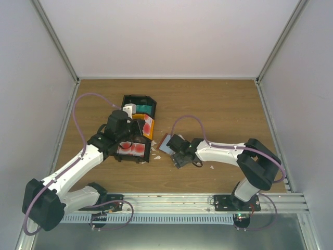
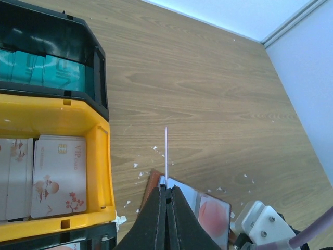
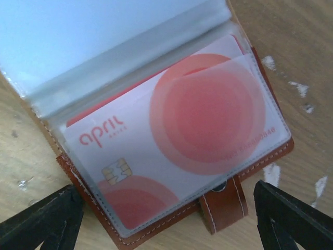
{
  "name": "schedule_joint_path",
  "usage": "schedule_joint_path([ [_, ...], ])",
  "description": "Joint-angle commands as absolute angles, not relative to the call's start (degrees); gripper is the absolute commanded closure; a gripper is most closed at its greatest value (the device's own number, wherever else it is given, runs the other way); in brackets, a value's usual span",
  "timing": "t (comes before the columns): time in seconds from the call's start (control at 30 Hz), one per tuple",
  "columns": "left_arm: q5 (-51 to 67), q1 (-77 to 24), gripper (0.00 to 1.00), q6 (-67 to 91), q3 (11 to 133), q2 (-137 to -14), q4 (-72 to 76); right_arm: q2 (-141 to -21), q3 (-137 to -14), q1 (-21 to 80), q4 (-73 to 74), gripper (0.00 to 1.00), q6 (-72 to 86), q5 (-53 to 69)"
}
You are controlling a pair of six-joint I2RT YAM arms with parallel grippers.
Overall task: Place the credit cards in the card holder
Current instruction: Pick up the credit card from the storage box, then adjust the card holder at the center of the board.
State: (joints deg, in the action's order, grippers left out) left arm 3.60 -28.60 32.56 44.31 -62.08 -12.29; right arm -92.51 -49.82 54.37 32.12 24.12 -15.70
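**Q:** Left wrist view: what does the left gripper (image 2: 166, 194) carry?

**A:** It is closed tight on a held card (image 2: 166, 153). The card is white and seen edge-on, so it shows as a thin upright line rising from the tips.

**Q:** What margins lie around that card?

**A:** To the left stands the yellow bin (image 2: 101, 166). Its wall is apart from the card, with a strip of table (image 2: 208, 94) between them. Pale pink-white cards (image 2: 60, 177) lie flat inside this bin. Right against its far side is the black bin (image 2: 96, 57), holding teal cards (image 2: 47, 73). Ahead and to the right, wood runs on to the enclosure wall (image 2: 312, 78). White flecks (image 2: 156, 148) are scattered near the card.

**Q:** Where is the card holder (image 3: 223, 211)?

**A:** It lies spread open on the table, partly hidden behind the left gripper in that view and directly under the right gripper (image 3: 166, 192). A red-and-white card (image 3: 197, 120) sits in its clear pocket.

**Q:** And the right gripper's state?

**A:** Its fingers (image 3: 41, 221) are spread wide and grip nothing, one at each lower corner of the holder. One finger is just beside the leather edge. Bare wood shows between the strap and the other finger.
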Motion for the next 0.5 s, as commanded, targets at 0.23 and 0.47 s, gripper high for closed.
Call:
schedule_joint_path([
  [0.23,7.43,-27.95,1.00,33.24,43.48,-63.64,-5.96,-92.80,-49.46,53.30,39.42,0.11,34.12,-25.86],
  [0.47,12.41,-27.95,1.00,35.15,42.42,-65.15,-2.15,-84.89,-48.05,50.28,33.44,0.13,32.90,-18.29],
])
